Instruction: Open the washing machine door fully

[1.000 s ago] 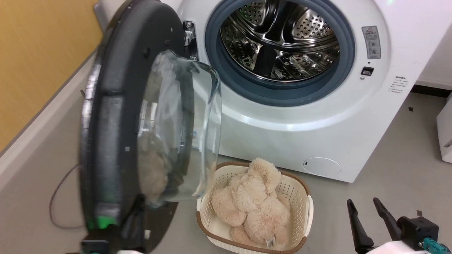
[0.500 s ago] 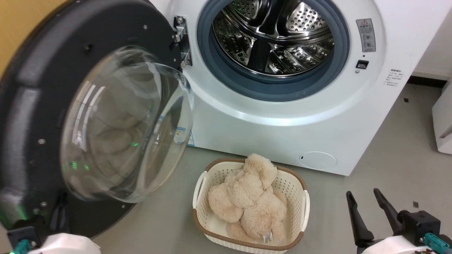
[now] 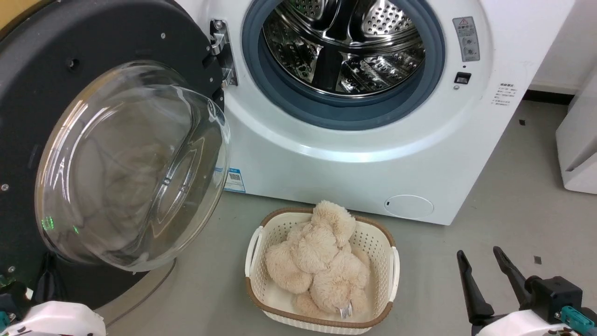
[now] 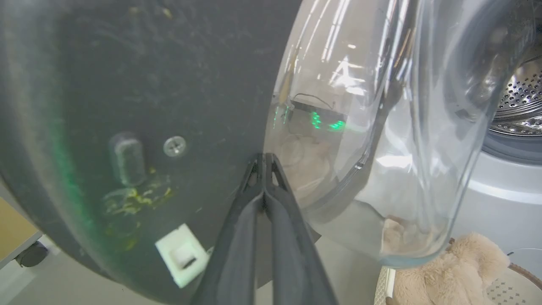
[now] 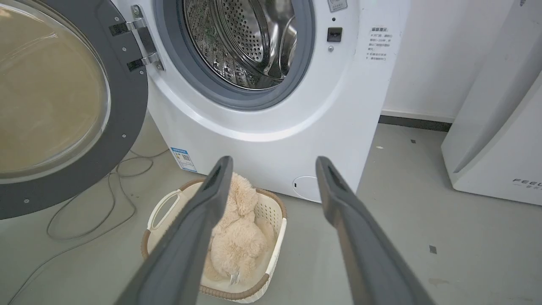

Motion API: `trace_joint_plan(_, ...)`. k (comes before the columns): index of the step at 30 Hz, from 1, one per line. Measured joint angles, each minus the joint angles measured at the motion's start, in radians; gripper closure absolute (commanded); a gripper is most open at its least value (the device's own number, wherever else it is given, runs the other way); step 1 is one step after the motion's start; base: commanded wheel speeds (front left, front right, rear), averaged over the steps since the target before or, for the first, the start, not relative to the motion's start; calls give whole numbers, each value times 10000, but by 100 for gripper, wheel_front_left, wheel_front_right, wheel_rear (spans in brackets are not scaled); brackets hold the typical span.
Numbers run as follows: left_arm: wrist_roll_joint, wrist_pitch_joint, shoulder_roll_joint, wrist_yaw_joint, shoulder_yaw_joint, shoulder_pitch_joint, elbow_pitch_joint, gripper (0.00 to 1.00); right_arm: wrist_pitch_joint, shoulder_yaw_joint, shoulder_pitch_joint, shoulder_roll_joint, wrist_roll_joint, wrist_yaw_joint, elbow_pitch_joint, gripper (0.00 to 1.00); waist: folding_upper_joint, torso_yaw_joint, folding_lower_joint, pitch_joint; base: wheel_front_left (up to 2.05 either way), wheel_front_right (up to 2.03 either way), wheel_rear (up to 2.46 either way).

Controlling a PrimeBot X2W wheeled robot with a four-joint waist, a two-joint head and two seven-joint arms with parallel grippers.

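washing machine door (image 3: 126,163) swung left of the washing machine (image 3: 326,163): black ring, bulging clear bowl (blue sticker (image 3: 234,179) beside it, unreadable). Left gripper (image 4: 264,159) pinched together against it; right gripper (image 3: 478,253) spread wide. White appliance (image 5: 499,127) reads "FEE…".

Grey floor (image 3: 508,191) bears the washing machine (image 3: 326,158), a basket (image 3: 371,242), perhaps a cable (image 5: 135,203).

Only readable bit: "FEE…", cut off at the edge, on the white appliance (image 5: 499,127). The washing machine (image 3: 326,163) has a warning-triangle sticker (image 3: 466,39), fine print (image 3: 505,94) and a blue sticker (image 3: 234,179), all too small to read.
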Motion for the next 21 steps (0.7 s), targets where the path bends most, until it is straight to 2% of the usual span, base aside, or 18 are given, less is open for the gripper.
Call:
trace_joint_plan(5, 430, -2, -583, 4, 67, 404, -571, 100, -8, 25, 7, 0, 4, 0, 63, 0, 0, -108, 0, -251, 0, 0, 0)
trace_joint_plan(6, 470, -2, -748, 6, 42, 597, -744, 97, -12, 35, 15, 0, 4, 0, 75, 0, 0, -135, 0, -326, 0, 0, 0)
trace_joint_plan(7, 522, -2, -867, 15, 6, 824, -886, 64, -12, 46, 19, 0, 4, 0, 77, 0, 0, -165, 0, -395, 0, 0, 0)
trace_joint_plan(8, 573, -2, -966, 40, -56, 1062, -1034, 19, -12, 44, 23, 0, 4, 0, 67, 0, 0, -206, 0, -451, 0, 0, 0)
trace_joint_plan(9, 639, -2, -1081, 79, -117, 1288, -1216, 0, -10, 56, 26, 0, 4, 0, 59, 0, 0, -245, 0, -498, 0, 0, 0)
trace_joint_plan(14, 1104, -2, -1461, 272, -587, 1884, -2052, 0, 19, 63, 84, 2, 0, 0, -69, 0, 0, -413, 0, -647, 0, 0, 0)
trace_joint_plan(21, 1708, 4, -1707, 217, -1547, 1949, -2894, 0, 167, 115, 153, 0, -203, 0, -219, 0, 0, -702, 0, -753, 0, 0, 0)
